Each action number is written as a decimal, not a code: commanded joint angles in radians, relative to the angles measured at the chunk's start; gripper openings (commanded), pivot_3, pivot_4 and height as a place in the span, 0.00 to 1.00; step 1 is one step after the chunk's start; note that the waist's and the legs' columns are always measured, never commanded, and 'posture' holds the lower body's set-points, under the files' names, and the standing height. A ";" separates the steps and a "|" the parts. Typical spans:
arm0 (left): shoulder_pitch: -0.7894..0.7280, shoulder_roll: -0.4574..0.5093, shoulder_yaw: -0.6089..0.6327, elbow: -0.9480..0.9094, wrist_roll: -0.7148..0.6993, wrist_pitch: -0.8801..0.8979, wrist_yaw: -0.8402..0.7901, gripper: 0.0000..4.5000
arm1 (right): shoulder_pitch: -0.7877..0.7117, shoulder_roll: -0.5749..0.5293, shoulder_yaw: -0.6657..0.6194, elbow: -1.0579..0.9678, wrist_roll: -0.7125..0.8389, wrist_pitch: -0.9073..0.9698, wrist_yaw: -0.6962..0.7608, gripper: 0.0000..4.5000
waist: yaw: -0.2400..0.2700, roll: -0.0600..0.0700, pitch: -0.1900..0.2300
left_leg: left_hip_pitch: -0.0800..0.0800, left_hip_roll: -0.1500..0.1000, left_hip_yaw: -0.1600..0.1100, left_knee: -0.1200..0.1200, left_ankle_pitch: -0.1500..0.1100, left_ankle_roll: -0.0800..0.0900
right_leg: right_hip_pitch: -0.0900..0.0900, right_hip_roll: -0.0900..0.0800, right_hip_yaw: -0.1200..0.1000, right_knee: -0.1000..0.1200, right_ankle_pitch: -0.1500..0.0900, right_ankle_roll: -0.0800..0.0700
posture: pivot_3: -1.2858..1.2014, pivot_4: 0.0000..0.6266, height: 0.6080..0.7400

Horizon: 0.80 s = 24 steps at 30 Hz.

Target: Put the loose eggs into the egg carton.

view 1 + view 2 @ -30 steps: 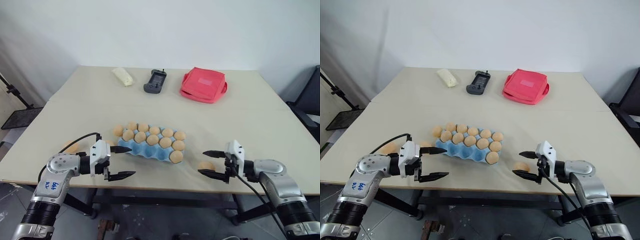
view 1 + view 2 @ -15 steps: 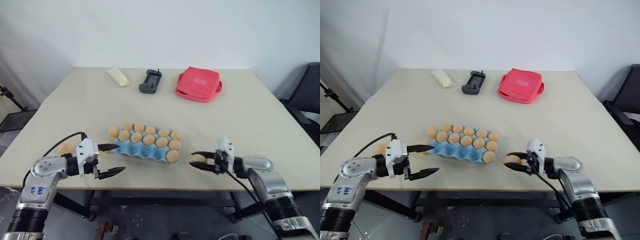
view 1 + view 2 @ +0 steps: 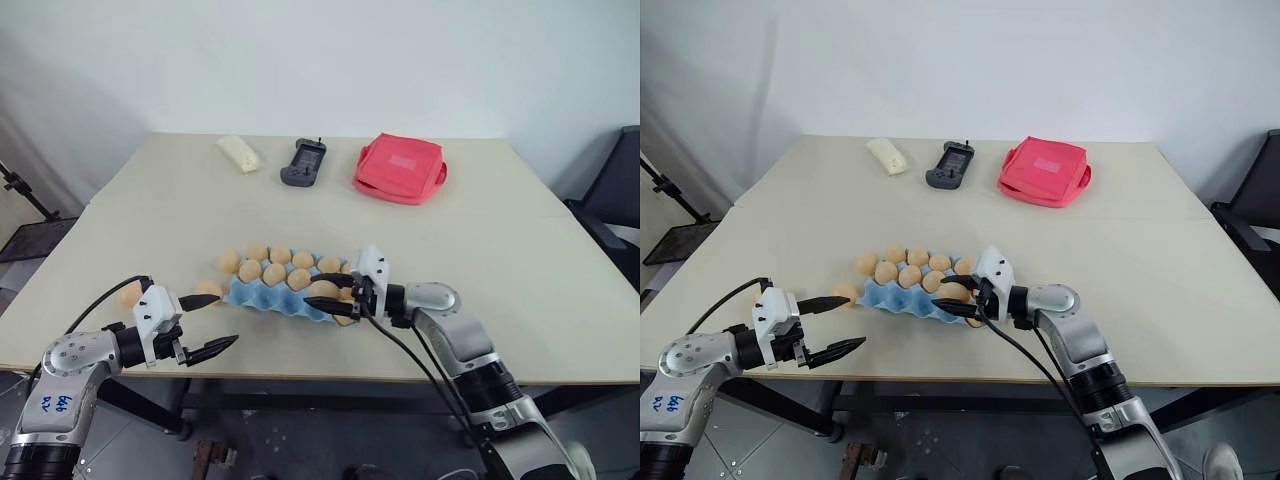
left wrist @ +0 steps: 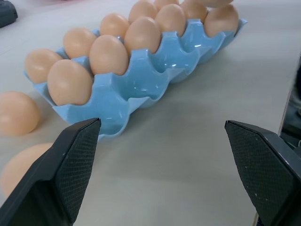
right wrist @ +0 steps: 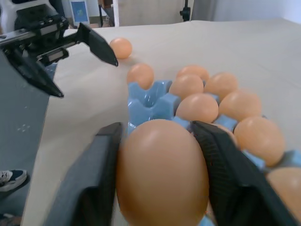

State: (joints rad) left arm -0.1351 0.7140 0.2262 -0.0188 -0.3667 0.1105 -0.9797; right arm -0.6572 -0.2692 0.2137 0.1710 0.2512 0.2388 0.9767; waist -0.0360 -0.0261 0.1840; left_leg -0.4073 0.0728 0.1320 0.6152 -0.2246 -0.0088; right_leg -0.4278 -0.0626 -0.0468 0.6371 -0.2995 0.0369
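While smooth and oval, egg (image 5: 162, 172) fills right hand (image 3: 333, 297).

You've got tan-orange eggs (image 3: 272, 273) sitting in a light blue egg carton (image 3: 262, 297), all on a plain beige table (image 3: 500, 230). At the back there's a red pouch (image 3: 400, 169), a dark grey handset-looking thing (image 3: 304, 163), hard to tell exactly, and a cream-coloured lump (image 3: 240, 154). Gripper fingers (image 4: 77, 165) are black with a fine grid texture.

A beige table (image 3: 500, 240) carried the egg carton (image 3: 285, 300), three loose eggs (image 3: 209, 291), a red pouch (image 3: 400, 168), a black handset (image 3: 303, 162) and a pale packet (image 3: 240, 153).
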 commanded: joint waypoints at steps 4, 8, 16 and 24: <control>0.052 0.000 0.061 -0.078 -0.035 0.026 0.052 1.00 | 0.008 -0.030 -0.034 -0.049 0.023 0.006 0.009 0.99 | -0.002 0.000 0.000 | 0.000 0.000 0.000 0.000 0.000 0.000 | 0.000 0.000 0.000 0.000 0.000 0.000 | 0.52 0.24 1.00; 0.111 -0.006 0.162 -0.082 -0.061 0.040 0.112 1.00 | 0.067 -0.115 -0.065 -0.108 0.092 -0.018 0.131 0.99 | -0.002 0.000 0.000 | 0.000 0.000 0.000 -0.001 0.000 -0.001 | 0.000 0.000 0.000 -0.001 0.000 0.000 | 0.52 0.24 1.00; 0.325 -0.065 0.378 -0.122 -0.111 0.043 0.206 1.00 | 0.164 -0.224 -0.156 -0.086 0.163 -0.175 0.311 0.99 | -0.018 0.000 0.000 | 0.001 0.000 0.000 -0.002 -0.002 -0.003 | 0.000 0.000 0.000 -0.001 0.000 0.000 | 0.52 0.24 1.00; 0.305 -0.139 0.367 -0.123 -0.090 0.013 0.305 1.00 | 0.181 -0.249 -0.218 -0.058 0.205 -0.147 0.305 0.99 | -0.016 -0.001 0.000 | 0.001 0.000 0.000 -0.001 -0.002 -0.003 | 0.001 0.000 0.000 -0.001 0.000 -0.001 | 0.52 0.24 1.00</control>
State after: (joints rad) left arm 0.1896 0.5771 0.5997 -0.1099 -0.4570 0.1453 -0.6892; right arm -0.4820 -0.5132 0.0243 0.1274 0.4404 0.1079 1.2913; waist -0.0521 -0.0267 0.1840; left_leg -0.4062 0.0732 0.1321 0.6141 -0.2267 -0.0123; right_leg -0.4272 -0.0625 -0.0468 0.6356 -0.2996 0.0360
